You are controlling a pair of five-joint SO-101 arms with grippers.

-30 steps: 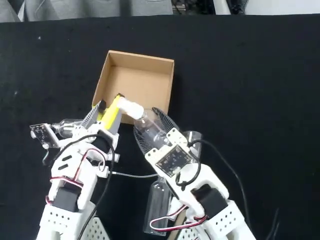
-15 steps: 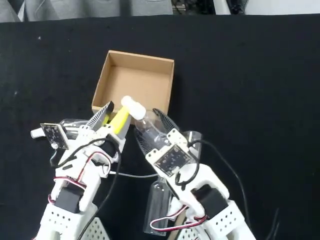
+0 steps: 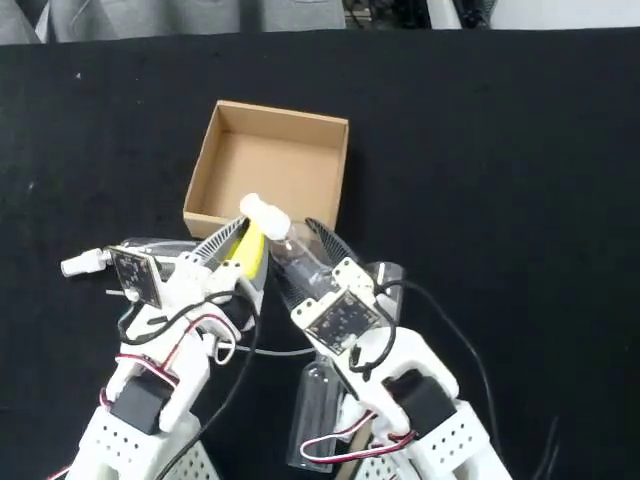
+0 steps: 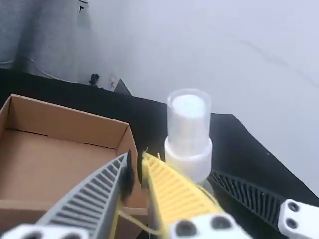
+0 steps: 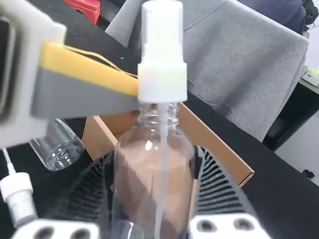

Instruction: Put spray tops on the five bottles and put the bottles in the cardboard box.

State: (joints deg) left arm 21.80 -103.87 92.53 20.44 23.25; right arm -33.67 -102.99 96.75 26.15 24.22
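My right gripper (image 3: pixel 292 245) is shut on a clear bottle (image 3: pixel 297 260), held tilted toward the near edge of the cardboard box (image 3: pixel 225 135). A white spray top (image 3: pixel 264 215) sits on the bottle's neck, its tube running down inside the bottle (image 5: pixel 152 164). My left gripper (image 3: pixel 243 230) is shut with nothing between its grey and yellow fingers. In the left wrist view the spray top (image 4: pixel 188 132) stands just beside the yellow finger (image 4: pixel 169 191), outside the left gripper (image 4: pixel 134 162). In the right wrist view those fingers (image 5: pixel 84 84) touch the top's collar (image 5: pixel 162 82) from the side.
A clear bottle without a top (image 3: pixel 318 410) lies under the right arm, and another (image 3: pixel 386 275) lies beside it. By the left arm lie a third clear bottle (image 3: pixel 150 248) and a loose white spray top (image 3: pixel 80 265). The box is empty inside.
The left gripper's fingers stood apart beside the spray top half a second ago and have since come together. Its wrist swung to the right. The right arm and its bottle kept still.
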